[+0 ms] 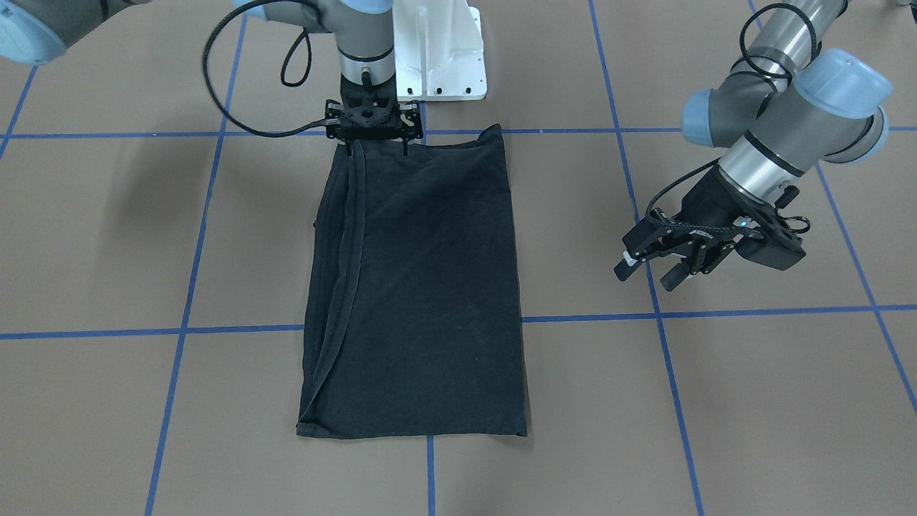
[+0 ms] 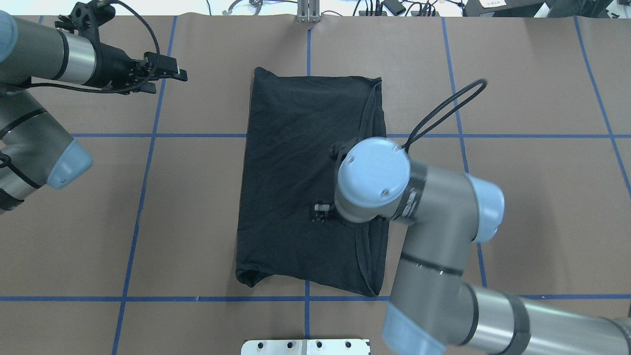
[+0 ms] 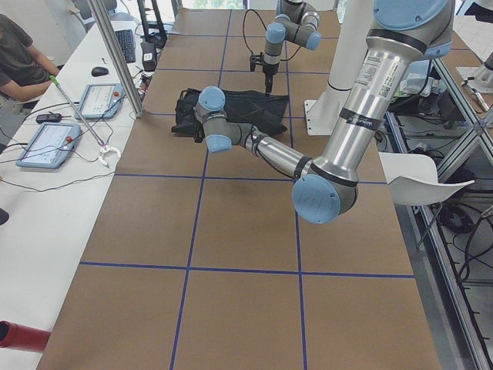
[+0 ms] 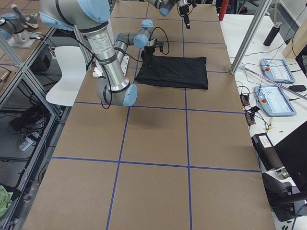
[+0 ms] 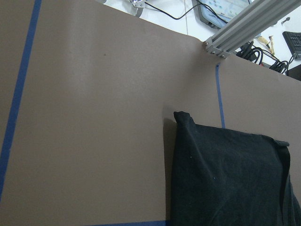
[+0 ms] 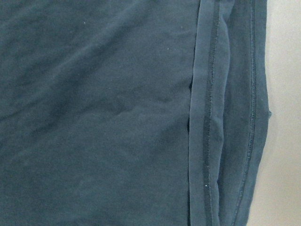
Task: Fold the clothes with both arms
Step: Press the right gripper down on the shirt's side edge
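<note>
1. T-shirt (image 1: pixel 430 287): black, folded to a long rectangle, flat at mid-counter (image 1: pixel 107 251). Long axis runs from the robot's base toward the operators' side.
2. Hem (image 6: pixel 207 141): stitched band along the shirt's edge on the right arm's side, clearest in the right wrist view.
3. Right hand (image 1: pixel 378 150): fingers spread, pointing down at the shirt's base-side end, gripping nothing. The front view shows this; overhead, the wrist hides it.
4. Left hand (image 1: pixel 646 276): fingers apart, empty, well apart from the shirt.
</note>
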